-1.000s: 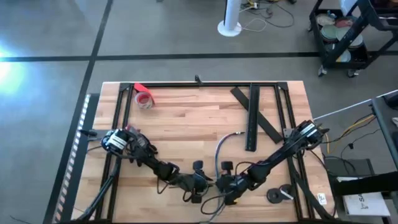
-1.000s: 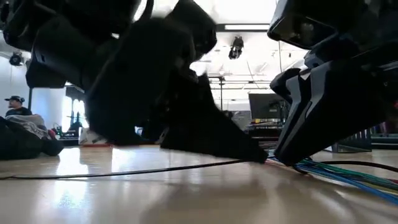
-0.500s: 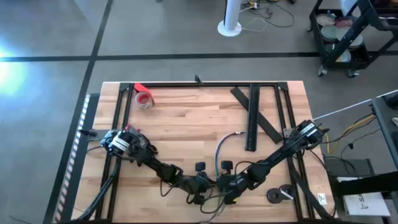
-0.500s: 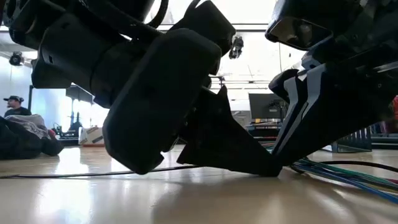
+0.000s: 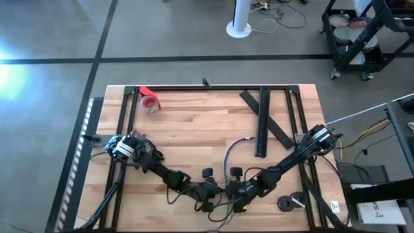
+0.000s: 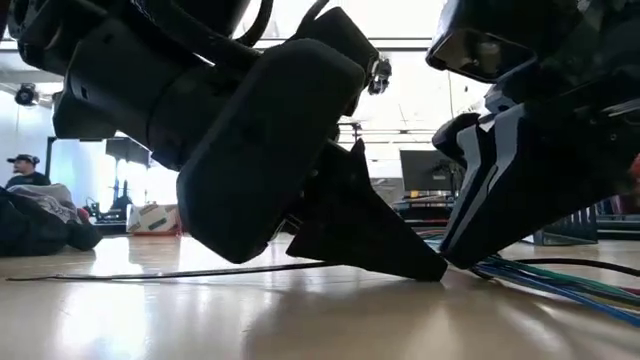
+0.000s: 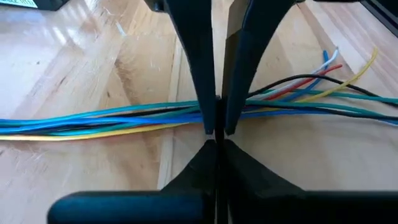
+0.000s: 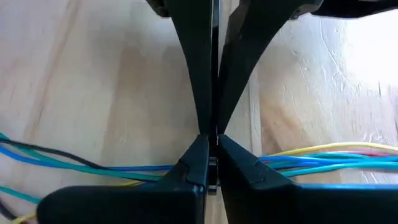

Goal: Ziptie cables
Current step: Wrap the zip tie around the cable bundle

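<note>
The cables (image 7: 112, 118) lie in a loose bundle of blue, teal, yellow and black strands on the wooden counter (image 5: 194, 129), at its near edge, where both arms meet low over them. The left tool (image 7: 217, 127) is pinched shut right at the bundle, apparently on a thin dark strand crossing it, and the right tool (image 8: 211, 140) is closed just beside the cables too; what either holds I cannot tell. The ziptie (image 6: 170, 273), a thin dark line along the counter, seems to be around the bundle already, so next its tail likely needs pulling to tighten it.
</note>
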### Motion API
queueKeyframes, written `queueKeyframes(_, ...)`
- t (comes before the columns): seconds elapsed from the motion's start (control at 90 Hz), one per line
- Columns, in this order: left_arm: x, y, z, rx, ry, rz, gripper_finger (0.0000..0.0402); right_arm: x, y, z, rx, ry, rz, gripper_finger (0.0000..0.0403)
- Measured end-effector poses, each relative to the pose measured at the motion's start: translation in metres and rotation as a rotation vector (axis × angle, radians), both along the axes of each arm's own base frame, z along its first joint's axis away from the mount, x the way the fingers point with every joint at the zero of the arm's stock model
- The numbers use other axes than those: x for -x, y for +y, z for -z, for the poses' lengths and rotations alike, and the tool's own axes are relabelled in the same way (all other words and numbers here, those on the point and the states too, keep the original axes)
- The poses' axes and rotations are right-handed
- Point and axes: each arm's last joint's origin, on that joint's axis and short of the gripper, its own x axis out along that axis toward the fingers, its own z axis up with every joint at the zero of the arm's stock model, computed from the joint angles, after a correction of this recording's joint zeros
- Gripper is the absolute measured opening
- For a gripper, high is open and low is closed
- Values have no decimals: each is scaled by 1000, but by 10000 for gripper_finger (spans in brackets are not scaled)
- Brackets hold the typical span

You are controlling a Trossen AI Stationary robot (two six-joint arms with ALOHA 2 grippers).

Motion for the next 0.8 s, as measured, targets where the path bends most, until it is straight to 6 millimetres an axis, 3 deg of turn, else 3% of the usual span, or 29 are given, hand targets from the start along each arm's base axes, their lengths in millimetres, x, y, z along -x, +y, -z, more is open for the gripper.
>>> queueKeyframes(0.422,8,-2,-3,40,59,13,0,14,8,-6,9,38,18,7)
queueKeyframes(0.8,52,-27,8,164,3,-70,2,24,13,-2,-15,61,25,7)
